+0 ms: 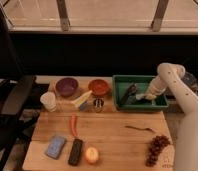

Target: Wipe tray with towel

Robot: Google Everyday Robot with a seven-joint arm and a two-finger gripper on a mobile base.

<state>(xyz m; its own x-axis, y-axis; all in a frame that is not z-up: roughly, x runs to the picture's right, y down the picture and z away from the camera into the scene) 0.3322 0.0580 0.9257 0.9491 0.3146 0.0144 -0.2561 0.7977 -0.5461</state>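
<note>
— One tray (123,79) sits at the desk's (112,135) far right corner, green. Where's the towel (141,97)?
— Inside it, toward the right wall, pale and rumpled.
— And the tool (148,96)?
— Down in the tray at the towel, its fingers closed; whether they pinch the cloth, I cannot tell.

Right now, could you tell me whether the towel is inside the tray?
Inside: the towel lies on the green tray's floor at its right end, under the shut gripper.

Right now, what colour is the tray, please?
Green, in the camera view: tray, with the gripper inside it.
</note>
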